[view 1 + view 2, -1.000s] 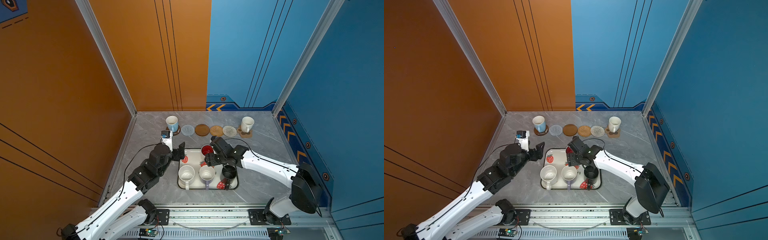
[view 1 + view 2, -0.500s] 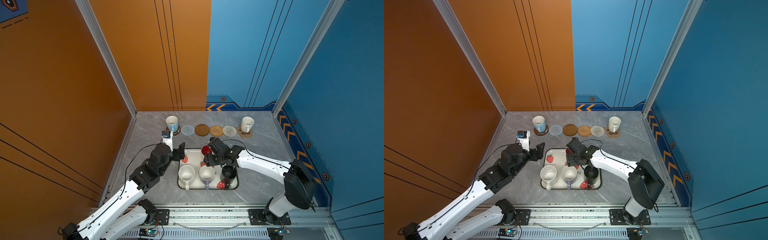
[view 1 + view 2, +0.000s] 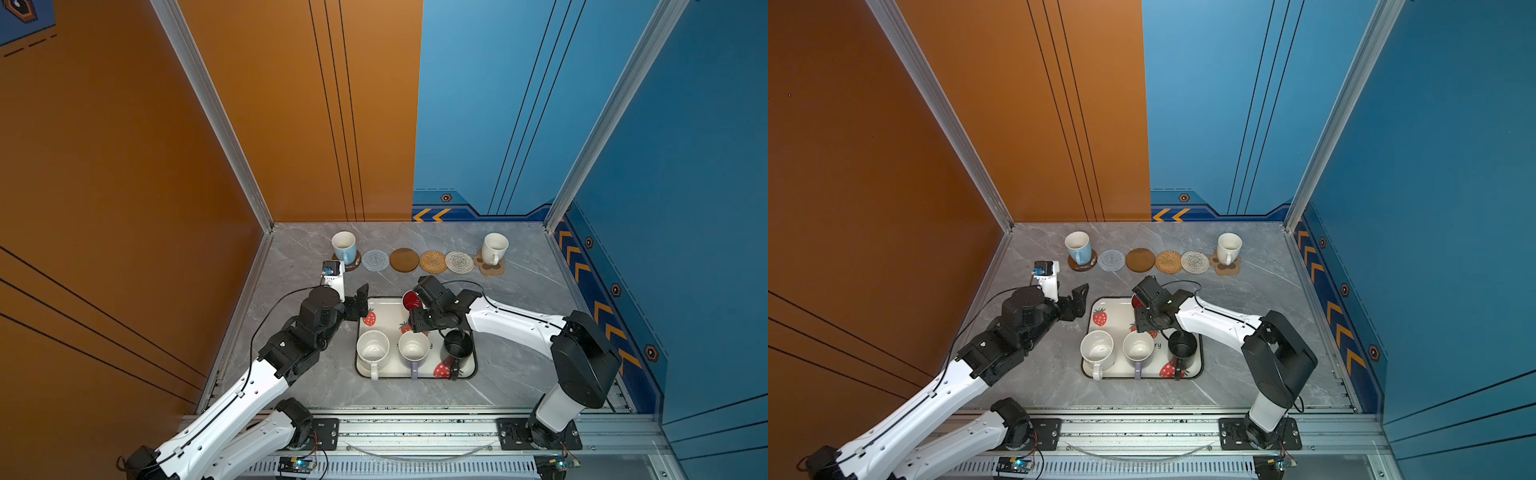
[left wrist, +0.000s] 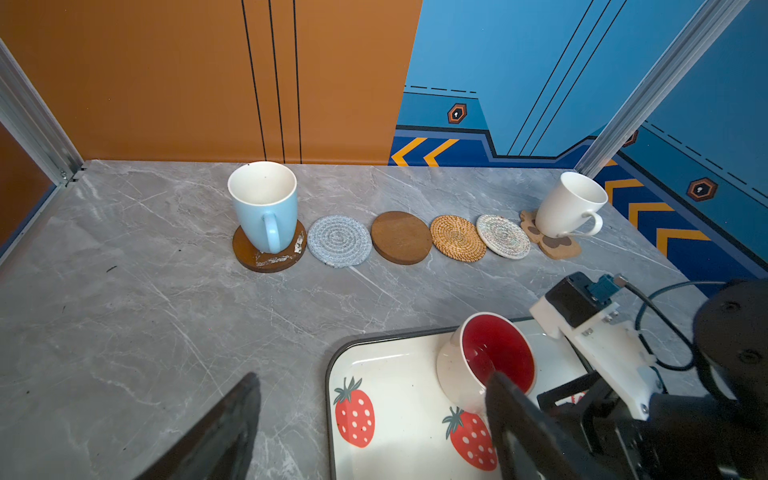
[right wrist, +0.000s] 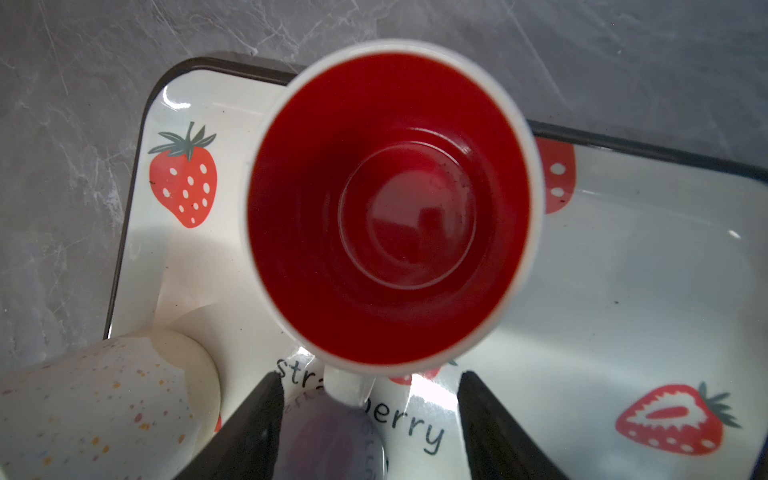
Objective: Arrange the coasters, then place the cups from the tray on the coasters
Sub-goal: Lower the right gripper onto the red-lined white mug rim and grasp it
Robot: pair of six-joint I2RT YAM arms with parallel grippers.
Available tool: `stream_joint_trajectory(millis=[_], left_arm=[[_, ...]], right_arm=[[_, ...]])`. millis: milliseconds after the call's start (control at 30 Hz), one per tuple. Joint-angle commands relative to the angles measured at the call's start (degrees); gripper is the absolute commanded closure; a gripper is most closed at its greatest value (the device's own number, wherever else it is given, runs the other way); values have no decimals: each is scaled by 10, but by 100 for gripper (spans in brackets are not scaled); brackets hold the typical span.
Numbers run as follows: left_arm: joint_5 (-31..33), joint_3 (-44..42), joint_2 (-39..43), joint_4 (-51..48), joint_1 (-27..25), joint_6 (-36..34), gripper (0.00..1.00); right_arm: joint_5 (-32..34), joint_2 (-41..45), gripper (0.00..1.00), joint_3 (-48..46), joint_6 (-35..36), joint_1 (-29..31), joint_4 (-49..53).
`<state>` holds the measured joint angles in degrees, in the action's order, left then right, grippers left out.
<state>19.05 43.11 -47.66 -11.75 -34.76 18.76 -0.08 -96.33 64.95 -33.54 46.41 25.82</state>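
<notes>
**Item: right fingers** [image 5: 253, 436]. They are parted and set on either side of the handle [image 5: 347, 386] of the red-lined mug [image 5: 390, 208]. A gap is seen on both sides, so nothing is gripped yet.

**Item: left fingers** [image 4: 226, 432]. They are spread wide and empty, held over the surface [image 3: 299, 365] just left of the tray's upper left corner in both top views.

**Item: red-lined mug.** It is placed at the upper edge of the tray [image 3: 384, 309], centre frame in both top views.

**Also on the tray, along the lower half:**
- speckled mug [image 3: 372, 348]
- lavender mug [image 3: 413, 346], directly beneath the right fingers
- black mug [image 3: 458, 344]

**Item: coasters.** They are laid in a row above the tray.
- The two ends are filled: light blue mug [image 3: 344, 246] at the left, cream mug [image 3: 494, 248] at the right.
- Four are bare between them: grey woven round [image 3: 375, 261], brown disc [image 3: 404, 260], rattan round [image 3: 433, 262] and pale woven round [image 3: 459, 262].

**Handling note (judgement).**
- The handle should be centred between the fingers before closing, so the mug is not twisted.
- A straight lift is advised until the tray rim and the lavender mug are cleared.
- The mug should then be lowered flat onto a bare coaster.
</notes>
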Motion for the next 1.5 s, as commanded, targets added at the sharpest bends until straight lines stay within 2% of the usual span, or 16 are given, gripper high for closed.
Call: stream_joint_trajectory(millis=[0,167,200,233,700,1467], left_arm=[[-11,-11,0,6,7,-12,15],[-13,-11,1,4,11,-12,15],[-14,-13,0,5,12,-12,10],[-15,-13,0,4,12,-11,10],[-21,-15,4,4,19,-11,10],[-24,-18,4,5,25,-7,10]], right_arm=[[-9,-14,37,17,-8,-4,-9],[-11,-24,40,21,-7,-8,-11],[-12,-27,41,22,-8,-8,-12],[-13,-28,41,23,-7,-9,-12],[-14,-46,52,35,7,-24,-5],[33,-68,65,63,40,-20,44]])
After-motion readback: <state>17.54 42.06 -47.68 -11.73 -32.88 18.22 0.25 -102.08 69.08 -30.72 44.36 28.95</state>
